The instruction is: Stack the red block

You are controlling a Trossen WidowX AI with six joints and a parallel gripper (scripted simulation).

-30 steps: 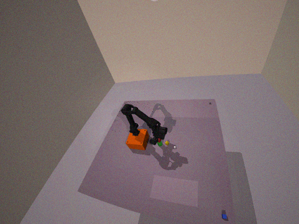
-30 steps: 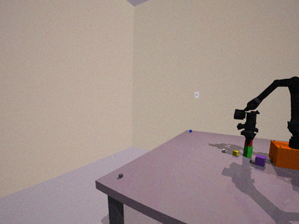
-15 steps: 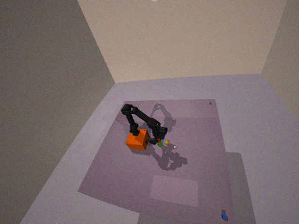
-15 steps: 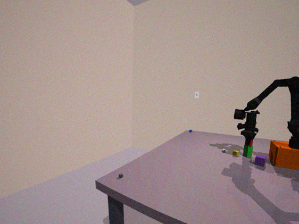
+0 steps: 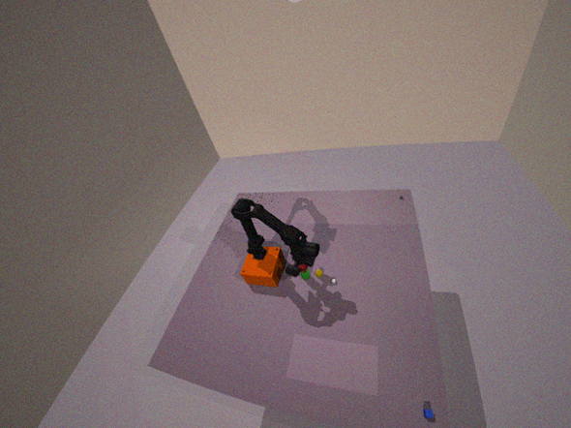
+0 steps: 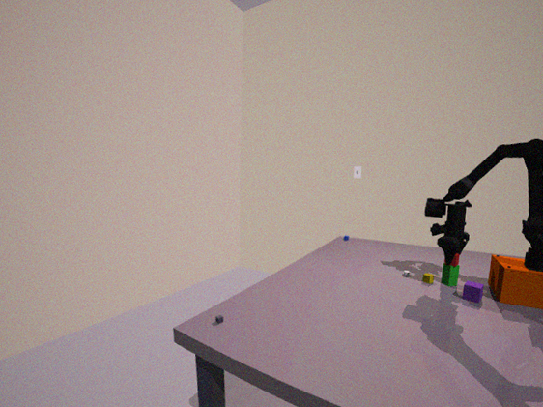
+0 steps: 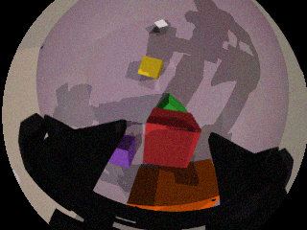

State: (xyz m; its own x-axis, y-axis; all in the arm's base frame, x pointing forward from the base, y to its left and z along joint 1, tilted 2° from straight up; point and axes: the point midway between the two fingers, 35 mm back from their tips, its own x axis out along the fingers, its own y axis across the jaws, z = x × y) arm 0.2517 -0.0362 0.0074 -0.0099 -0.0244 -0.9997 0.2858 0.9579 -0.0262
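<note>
Straddling the red block [image 6: 454, 260], the tool [image 6: 452, 255] stood spread wide, pinching nothing; red block sat directly atop the green tower [image 6: 450, 274], directly beneath the tool; judged: a straight vertical retreat would spare the tower; counter [image 6: 330, 308] bore both.

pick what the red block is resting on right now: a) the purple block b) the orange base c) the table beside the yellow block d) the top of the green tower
D: the red block sits on the green tower in the exterior view, and the gripper stands open around it, so nothing is gripping it.
</note>
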